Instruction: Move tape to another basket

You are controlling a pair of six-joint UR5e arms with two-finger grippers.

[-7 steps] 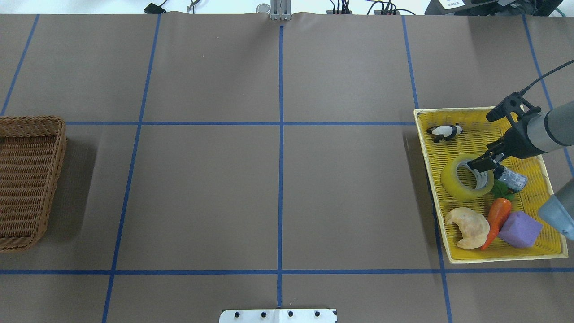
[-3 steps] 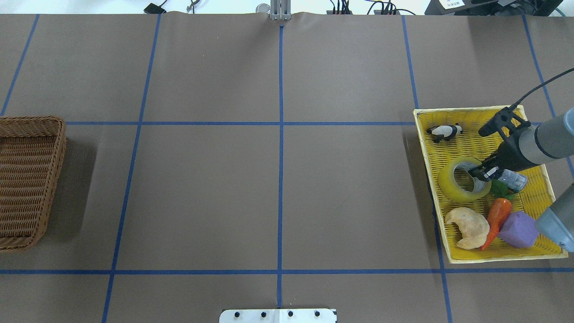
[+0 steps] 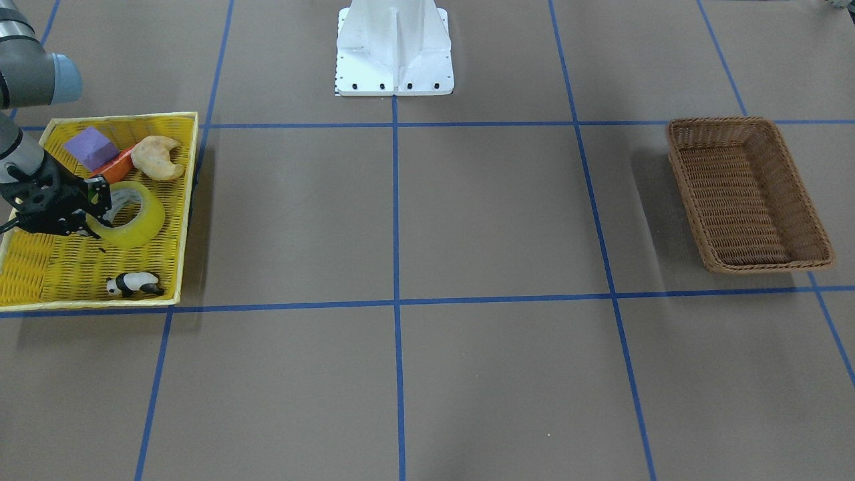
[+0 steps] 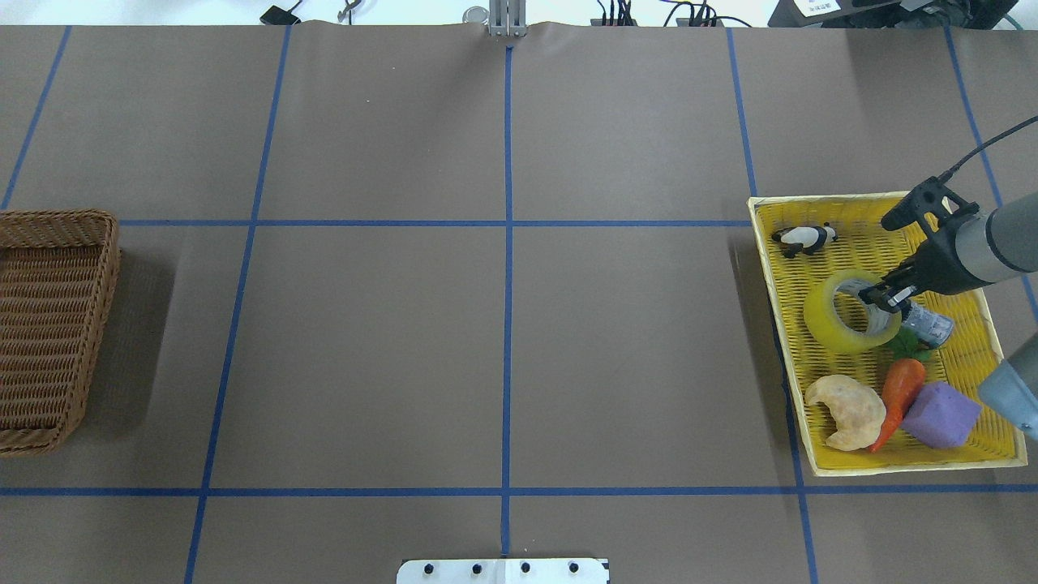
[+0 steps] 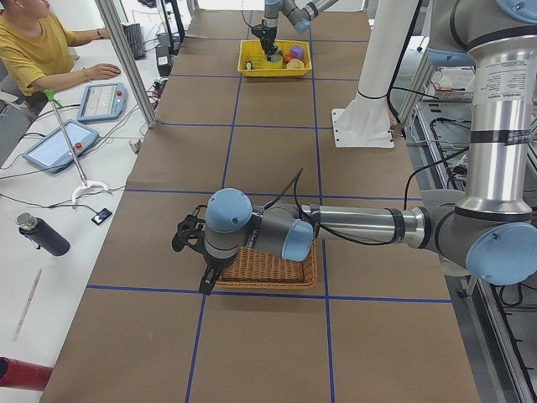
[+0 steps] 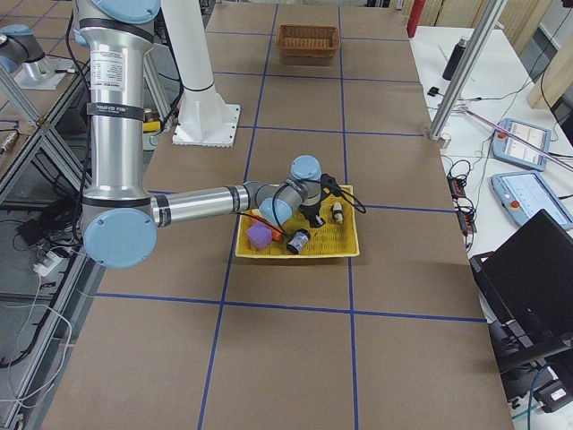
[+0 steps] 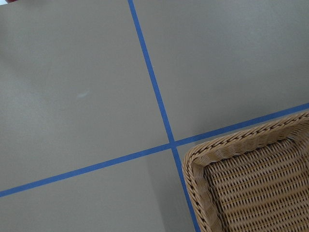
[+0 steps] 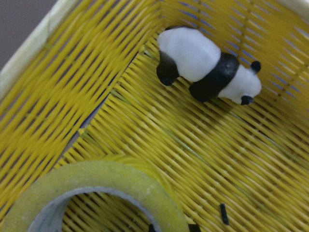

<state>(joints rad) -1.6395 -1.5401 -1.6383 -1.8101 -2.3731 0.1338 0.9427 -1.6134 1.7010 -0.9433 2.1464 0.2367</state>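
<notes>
**Right jaws closed on the tape, inside the yellow tray**

In the overhead view, look first at the end of the yellow tray (image 4: 851,212) nearest to the robot's base. The tray stands on the robot's right side of the surface (image 4: 365,341). At that end lie a croissant (image 4: 847,410), a purple block (image 4: 941,415) and a carrot (image 4: 900,389) between the two.

Just beyond them you find the tape (image 4: 821,323), inside the tray and near its middle. The right gripper (image 4: 880,298) reaches in from the right. Its jaws are closed on the wall of the roll on the arm's side, one finger in the core hole and the other outside. In the front-facing view the roll looks tilted, with the gripped side higher. I cannot say for sure if its low side touches the tray floor. A small dark cylinder (image 4: 924,322) with a printed label lies just beside the roll, partly under the gripper.

Farther on, at the far end of the tray, stands a toy panda (image 4: 803,238), apart from the roll.

Farthest away, well apart on the robot's left side, is the basket (image 4: 97,324). The left gripper (image 5: 208,280) hangs close to its rim. You cannot tell if its jaws are open or closed. The left wrist view shows only one basket corner and a crossing of blue lines (image 4: 508,324).
</notes>
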